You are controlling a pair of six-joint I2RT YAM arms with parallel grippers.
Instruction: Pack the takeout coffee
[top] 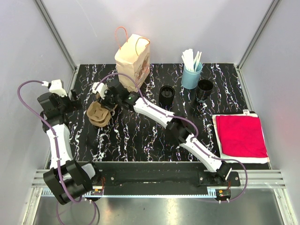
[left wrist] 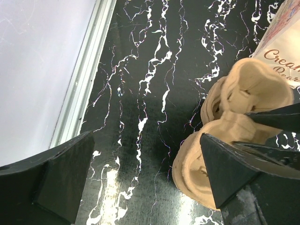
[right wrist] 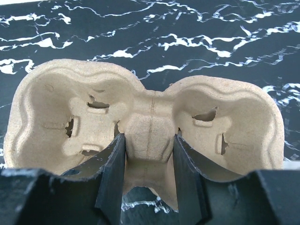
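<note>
Carrier positioning is my step: right gripper [right wrist: 149, 140] clamps the two-cup pulp carrier [right wrist: 70, 103] by its centre ridge, mid-left of frame; left gripper [left wrist: 145, 145] hangs open. Next, I'd seat the black cups [top: 167, 96].

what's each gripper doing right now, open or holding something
Left gripper: open, holding nothing.
Right gripper: shut on the cup carrier, pinching its centre ridge.
</note>
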